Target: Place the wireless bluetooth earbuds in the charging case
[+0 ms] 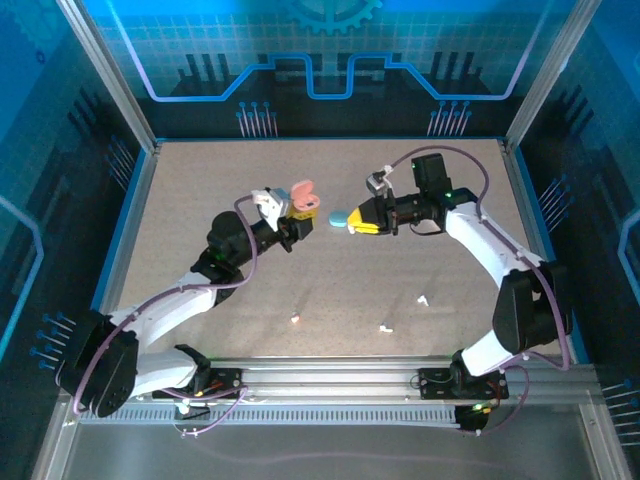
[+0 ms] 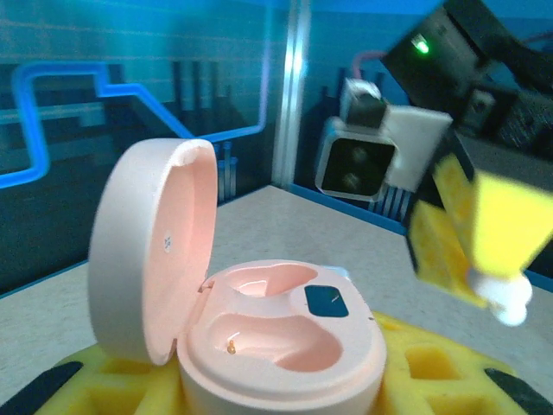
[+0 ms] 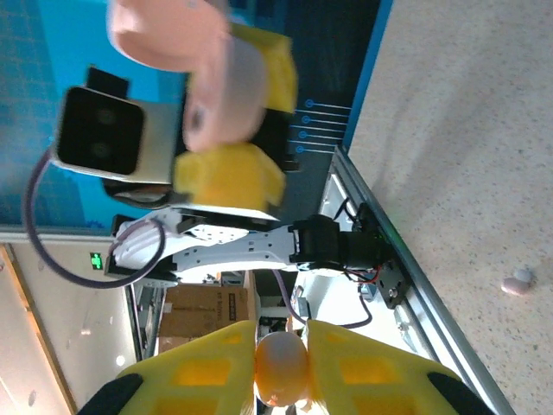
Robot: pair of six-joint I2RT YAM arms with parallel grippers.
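Blue-lit panels wall in a speckled beige table (image 1: pixel 330 270), and above its middle we see the two arms meeting nose to nose. Our left gripper (image 1: pixel 297 210) is clamped around the base of the pink charging case (image 2: pixel 285 346), held clear of the surface with its lid (image 2: pixel 151 242) hinged upright and both wells (image 2: pixel 272 337) bare. Our right gripper (image 1: pixel 352 225) is pinched shut on a small white earbud (image 2: pixel 508 298), which hangs just beside the case and slightly above its rim, not yet over a well. A light blue case (image 1: pixel 338 218) lies on the table below that gripper, and other loose earbuds (image 1: pixel 385 327) sit well apart, nearer the arm bases. We judge the step in hand to be the insertion. To do it well, we would keep the case level and steady, bring the earbud in from the side away from the lid, line it up over a well, and lower it straight down before letting go. From the blurred wrist views we cannot tell which well this earbud fits, so we would check that first.
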